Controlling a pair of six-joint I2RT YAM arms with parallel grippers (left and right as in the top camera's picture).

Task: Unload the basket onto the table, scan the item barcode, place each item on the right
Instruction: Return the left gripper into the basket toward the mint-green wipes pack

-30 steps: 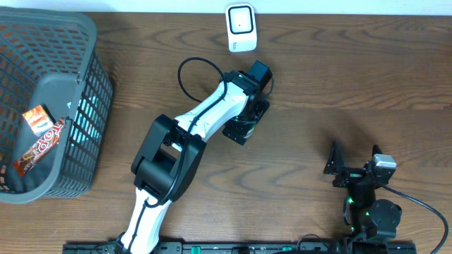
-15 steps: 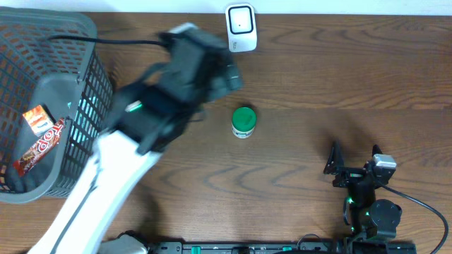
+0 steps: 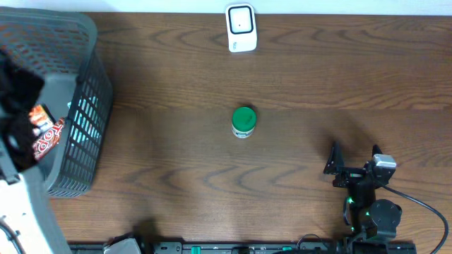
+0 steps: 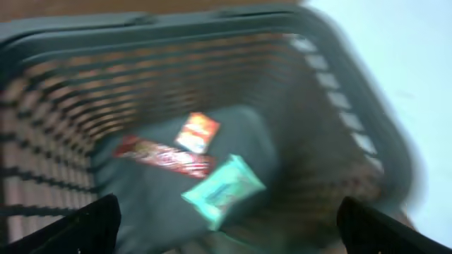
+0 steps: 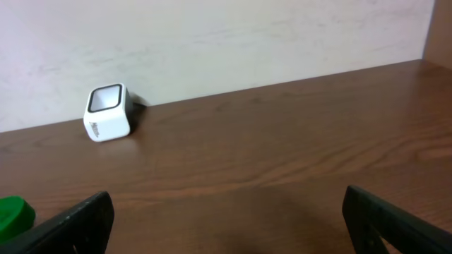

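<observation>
**Left arm now at basket (image 3: 88, 106); jar (image 3: 244, 122) left mid-table.**
Basket, far left, holds a red bar (image 4: 166, 156), orange packet (image 4: 198, 132) and mint pack (image 4: 224, 189). The left gripper (image 4: 227, 224), at table centre a second ago, hangs above them, jaws wide and empty. The jar stands alone, apart from the scanner (image 3: 241, 28); probably done, next item due. Right gripper (image 5: 226, 219): wide, idle.

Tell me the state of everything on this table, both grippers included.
Small white jar with green lid: standing on the table, capped, not held.
White box-shaped barcode scanner: upright at the far edge, untouched.
Grey plastic mesh basket: holds three packets.
Left gripper: open, empty, above the basket.
Right gripper: open, empty, low over the table.
</observation>
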